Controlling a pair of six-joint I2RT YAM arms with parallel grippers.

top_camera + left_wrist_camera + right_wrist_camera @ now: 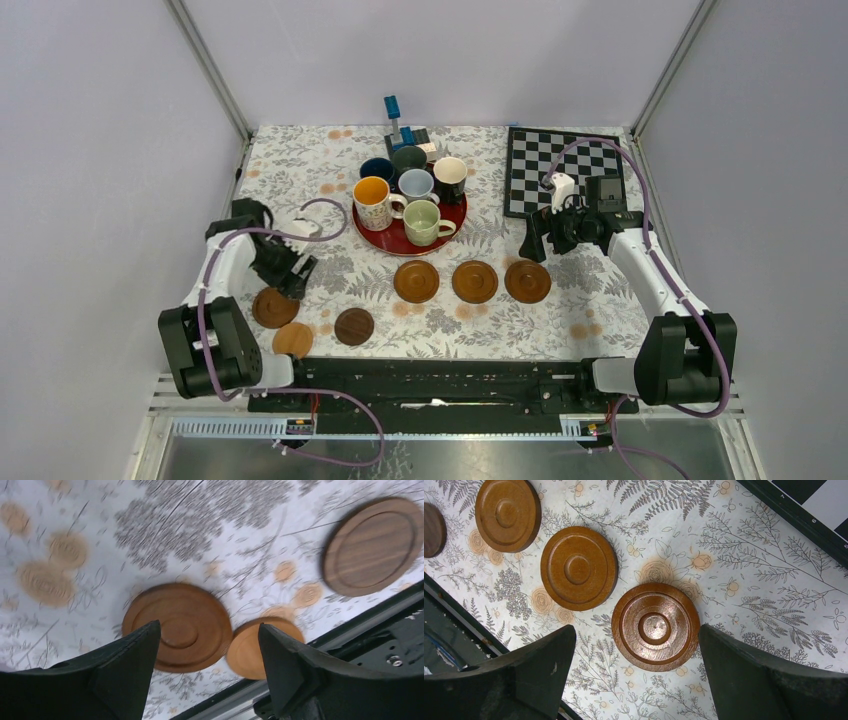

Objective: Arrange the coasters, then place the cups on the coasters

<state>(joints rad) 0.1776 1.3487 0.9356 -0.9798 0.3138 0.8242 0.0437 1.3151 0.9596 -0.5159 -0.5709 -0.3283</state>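
Top external view gives the layout: three coasters (pixel 474 281) lie in an even row in front of the red tray (pixel 392 243), spaced so that a cup can stand on each. Three more are bunched at the near left. All six cups (pixel 412 192) crowd the tray, and none is on a coaster yet.

The left gripper (pixel 292 274) hovers over the bunched group with its jaws parted and nothing between them. Below it the reddish-brown coaster (pixel 177 627) lies flat on the tablecloth (pixel 150 530), with a paler coaster (pixel 257 647) at its edge, touching or nearly so.

The right gripper (pixel 636 629) is spread wide and empty above the row's end coaster (pixel 655 626). Judging by the spacing, the left three probably want spreading out before any cup is moved.
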